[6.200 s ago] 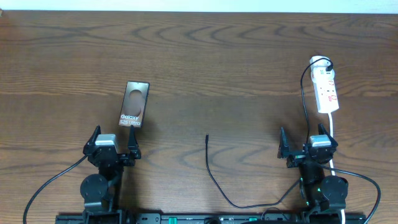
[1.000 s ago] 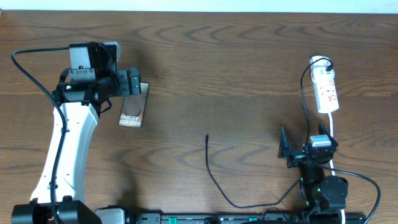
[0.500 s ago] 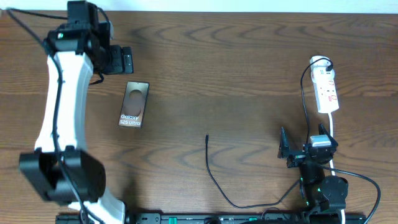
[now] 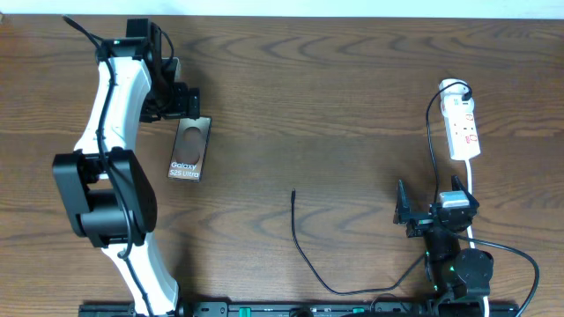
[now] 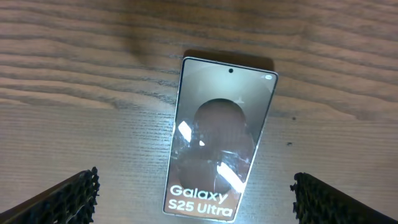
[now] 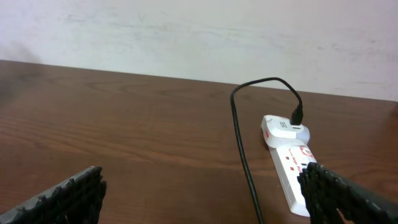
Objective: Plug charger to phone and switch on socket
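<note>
At the lower right of the overhead view, the right gripper (image 4: 429,198) sits low by its base, jaws spread wide and holding nothing. In the lower middle, the charger (image 4: 297,242) lies loose on the table (image 4: 335,88), its slim tip pointing up the frame, well apart from the phone (image 4: 190,148). The phone lies flat at centre left, face up. Just above it, the left gripper (image 4: 183,104) hangs over the phone's top end, released, its fingers on either side in the wrist view. At the upper right lies the socket (image 4: 462,128), a black cable plugged into its far end.
</note>
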Robot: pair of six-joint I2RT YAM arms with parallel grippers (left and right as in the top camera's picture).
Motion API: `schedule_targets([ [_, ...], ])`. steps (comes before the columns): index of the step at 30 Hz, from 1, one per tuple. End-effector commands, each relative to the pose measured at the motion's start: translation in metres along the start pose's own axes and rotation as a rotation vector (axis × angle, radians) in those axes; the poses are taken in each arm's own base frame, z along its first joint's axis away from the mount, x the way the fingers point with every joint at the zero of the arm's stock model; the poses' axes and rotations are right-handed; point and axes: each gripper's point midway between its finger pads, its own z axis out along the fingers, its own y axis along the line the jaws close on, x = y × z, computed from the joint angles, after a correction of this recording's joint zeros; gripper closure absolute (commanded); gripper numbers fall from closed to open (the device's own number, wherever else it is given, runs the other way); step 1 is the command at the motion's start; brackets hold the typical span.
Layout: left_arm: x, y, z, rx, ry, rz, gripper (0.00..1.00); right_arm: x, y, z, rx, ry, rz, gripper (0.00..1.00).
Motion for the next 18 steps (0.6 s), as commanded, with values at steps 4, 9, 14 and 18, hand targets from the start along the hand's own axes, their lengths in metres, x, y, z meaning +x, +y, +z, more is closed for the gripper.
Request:
schedule_targets([
  [4, 0.0, 0.001, 0.012, 0.009, 0.018, 0.009, 0.02, 0.001, -0.002, 0.0, 0.01, 0.001, -0.013, 0.01],
  [9, 0.014, -0.001, 0.029, 0.011, 0.06, 0.011, 0.02, 0.001, -0.002, 0.0, 0.01, 0.001, -0.013, 0.01],
  [14, 0.023, -0.007, 0.042, 0.012, 0.082, 0.026, 0.02, 0.001, -0.002, 0.0, 0.01, 0.001, -0.013, 0.01],
  [18, 0.023, -0.014, 0.042, 0.013, 0.081, 0.044, 0.02, 0.001, -0.002, 0.0, 0.01, 0.001, -0.013, 0.01],
])
